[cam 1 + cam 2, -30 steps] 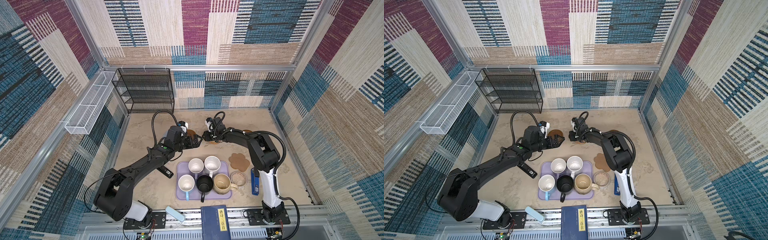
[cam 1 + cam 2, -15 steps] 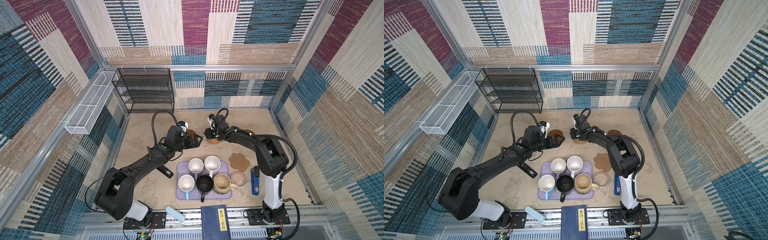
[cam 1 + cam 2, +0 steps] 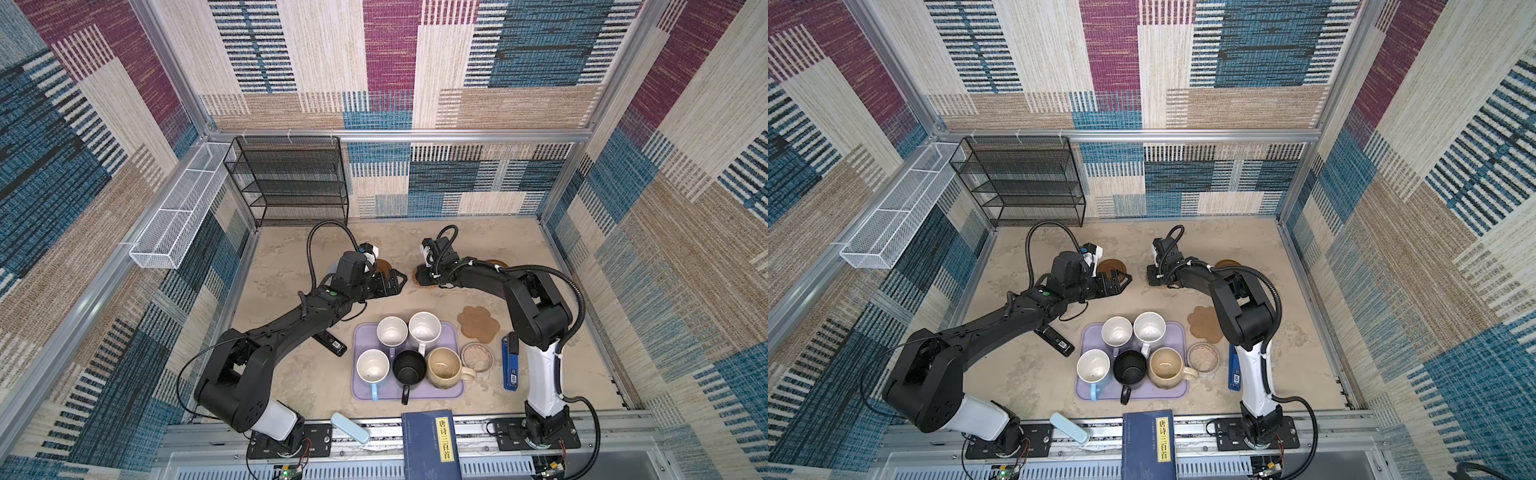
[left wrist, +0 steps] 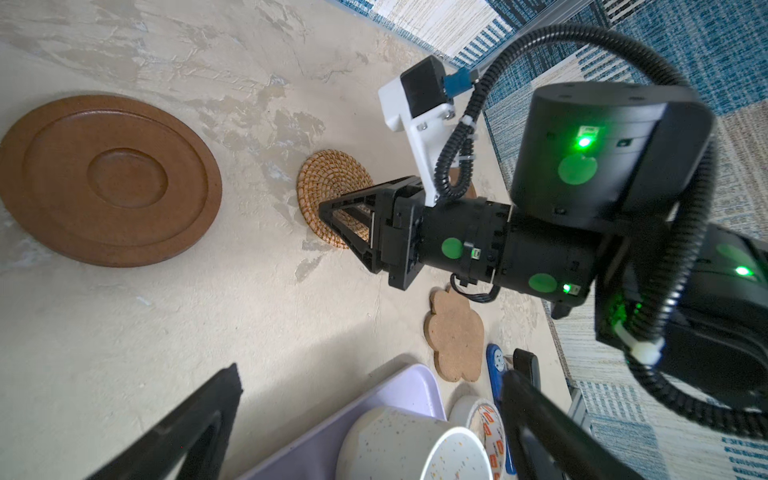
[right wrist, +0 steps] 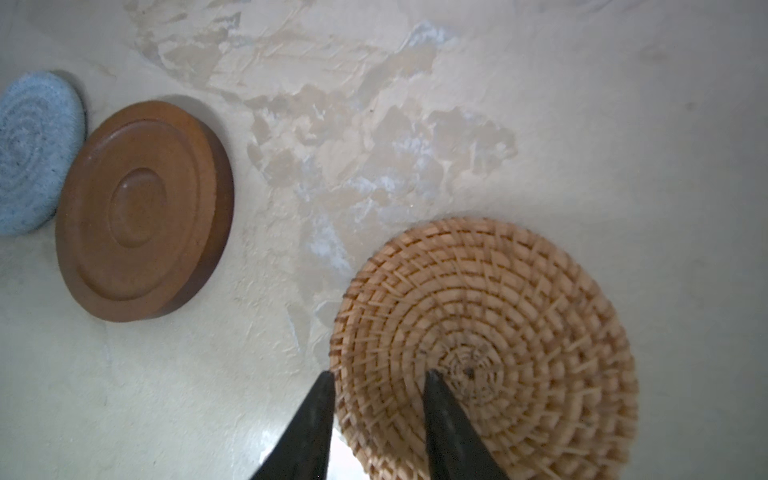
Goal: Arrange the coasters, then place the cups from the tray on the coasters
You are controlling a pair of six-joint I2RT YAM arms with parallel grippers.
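1. Right now my right gripper point(image 5: 380, 374) is spread only narrowly, low in the right wrist frame. One fingertip point(image 5: 440, 403) lies on the rattan coaster point(image 5: 498, 324) near its centre, and its mate sits just outside the rim. I pinch nothing.
2. My left gripper point(image 4: 372, 372) is spread wide and empty over bare table point(image 4: 124, 332). In both top views it sits mid-frame, between the brown wooden disc point(image 3: 1111, 266) and the rattan coaster.
3. At the left edge of the right wrist frame, the grey-blue crocheted coaster point(image 5: 33, 153) lies just beside that disc.
4. Lower centre in a top view, the lilac tray point(image 3: 453, 337) carries the lavender mug point(image 3: 392, 331), speckled mug point(image 3: 424, 327), light-blue mug point(image 3: 372, 365), black mug point(image 3: 409, 367) and cream mug point(image 3: 444, 363).
5. Right of the tray lies the paw-shaped cork coaster point(image 3: 478, 324). Above it, a second wooden disc point(image 3: 496, 263) peeks from behind my right arm.
6. Farther up, left of centre, a black mesh rack point(image 3: 291, 183) stands against the patchwork woven walls point(image 3: 390, 62).
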